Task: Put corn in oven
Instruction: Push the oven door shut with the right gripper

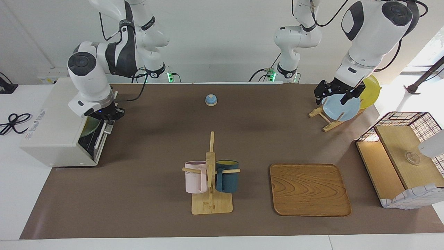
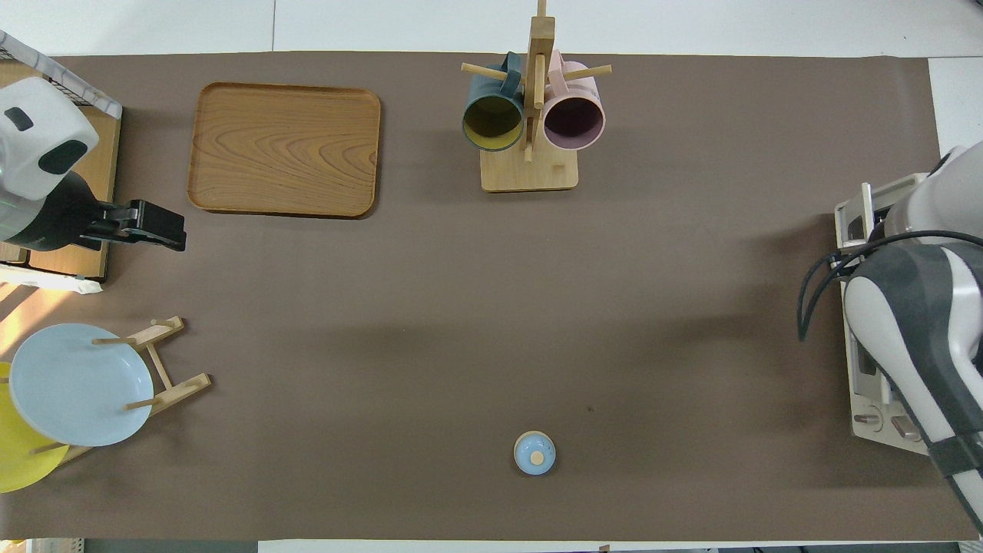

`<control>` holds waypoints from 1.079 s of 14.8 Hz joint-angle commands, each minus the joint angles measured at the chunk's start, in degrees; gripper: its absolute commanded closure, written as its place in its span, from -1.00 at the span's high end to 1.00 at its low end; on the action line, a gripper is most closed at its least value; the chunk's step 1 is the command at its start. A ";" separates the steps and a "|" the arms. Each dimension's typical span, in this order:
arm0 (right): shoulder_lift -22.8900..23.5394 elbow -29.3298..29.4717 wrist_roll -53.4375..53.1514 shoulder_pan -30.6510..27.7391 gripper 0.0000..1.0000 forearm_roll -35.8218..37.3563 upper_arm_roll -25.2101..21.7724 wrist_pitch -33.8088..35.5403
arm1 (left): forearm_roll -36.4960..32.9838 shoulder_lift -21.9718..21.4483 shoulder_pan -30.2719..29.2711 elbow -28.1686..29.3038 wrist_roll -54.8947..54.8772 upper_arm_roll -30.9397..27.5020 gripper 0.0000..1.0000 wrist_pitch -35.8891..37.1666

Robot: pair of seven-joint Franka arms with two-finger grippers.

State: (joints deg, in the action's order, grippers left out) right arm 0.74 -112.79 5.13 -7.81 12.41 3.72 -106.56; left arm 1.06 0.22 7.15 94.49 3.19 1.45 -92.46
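Right gripper (image 1: 110,116): low at the front opening of the oven (image 1: 57,128), at the worktop edge on the right arm's end. I cannot tell how its fingers stand.
Corn: not plainly visible. A pale yellow-green shape shows inside the oven's mouth, directly under this gripper. It is unclear whether this is the corn, and its long axis cannot be read.
Nearer arm: the right one, judged from its place at the oven.
Left gripper (image 1: 336,94): waits with fingers spread and empty, over the worktop between the tray and the blue plate (image 1: 341,108) near the corner on the left arm's end.
Middle of worktop: small blue knobbed lid (image 1: 211,100), mug stand (image 1: 211,173), wooden tray (image 1: 309,189).
In the way: nothing beside the oven front, as far as I can judge.
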 commanded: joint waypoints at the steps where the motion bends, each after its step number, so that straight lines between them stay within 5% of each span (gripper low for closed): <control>1: 0.58 -0.50 2.78 -2.39 -1.00 1.74 -0.38 0.39 | -1.32 -0.93 -0.56 0.26 -0.21 0.57 1.00 0.61; 7: -2.41 0.38 7.16 -2.39 -0.70 1.66 -0.56 3.81 | -1.24 -0.93 -0.56 0.26 -0.21 0.48 1.00 0.61; 13: -3.21 2.84 8.14 -1.86 -0.04 -4.12 -0.65 6.98 | -1.24 -0.84 -0.56 0.26 -0.21 0.57 1.00 0.61; 15: -3.29 4.58 7.97 -1.42 0.35 -7.82 -0.12 8.12 | -1.24 -0.84 -0.56 0.26 -0.29 0.57 1.00 0.61; 16: -3.21 6.51 7.79 -1.33 0.79 -9.84 -0.03 9.43 | -1.24 -0.84 -0.56 0.35 -0.21 0.57 1.00 0.61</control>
State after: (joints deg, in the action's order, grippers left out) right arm -2.32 -109.59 11.61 -9.18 6.31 3.33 -100.09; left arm 1.06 0.22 7.15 94.49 3.19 1.45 -92.46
